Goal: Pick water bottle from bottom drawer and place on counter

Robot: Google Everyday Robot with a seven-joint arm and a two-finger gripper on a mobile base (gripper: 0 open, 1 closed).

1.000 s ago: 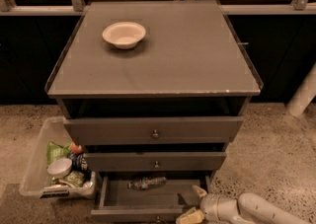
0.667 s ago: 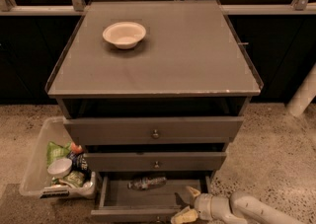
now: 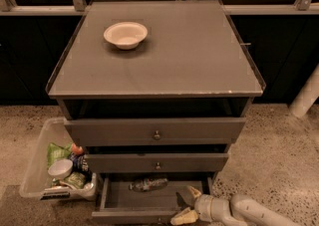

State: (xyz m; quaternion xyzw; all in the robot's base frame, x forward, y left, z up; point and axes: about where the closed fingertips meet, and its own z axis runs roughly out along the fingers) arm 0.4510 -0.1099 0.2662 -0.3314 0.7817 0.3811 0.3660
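Gripper (image 3: 187, 204) spread wide at the right front corner of the bottom drawer (image 3: 104, 198), holding nothing.

Its two pale fingers (image 3: 194, 192) stand well apart over the drawer's right end, the arm (image 3: 249, 212) coming in from the lower right. The water bottle (image 3: 148, 184) lies on its side on the drawer floor near the back, left of the gripper and apart from it. Two upper drawers sit slightly pulled out above. The counter (image 3: 194, 56) has a dull grey sheen and bears a white bowl (image 3: 125, 35) near its far left. A clear bin (image 3: 36, 169) of packets stands on the speckled floor (image 3: 279, 155) at the left; dark glazed panels with metal rails run behind.
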